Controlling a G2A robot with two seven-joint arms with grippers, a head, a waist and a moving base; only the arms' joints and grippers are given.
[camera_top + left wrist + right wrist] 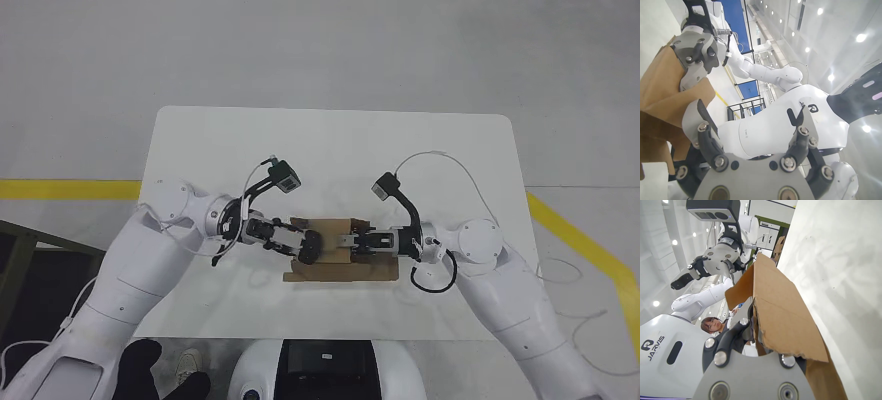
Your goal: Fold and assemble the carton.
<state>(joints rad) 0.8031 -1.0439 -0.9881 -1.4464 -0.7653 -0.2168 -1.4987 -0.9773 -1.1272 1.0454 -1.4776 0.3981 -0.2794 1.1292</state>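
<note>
A brown cardboard carton [322,272] lies partly folded near the table's front edge, between my two grippers. My right gripper [350,241] comes in from the right and is shut on one upright carton panel [783,321]; one of its fingers [743,317] shows, while the other is hidden behind the board. From the left, my left gripper [305,245] stands open at the carton's other end. In the left wrist view one of its fingers [705,115] rests against a raised flap [696,92], and the other stands well apart. The right gripper [690,75] clamps the same carton [657,91] farther off.
The white table [330,150] is bare behind and to both sides of the carton. The carton sits close to the table's front edge [330,335]. Grey floor with a yellow line [60,188] surrounds the table.
</note>
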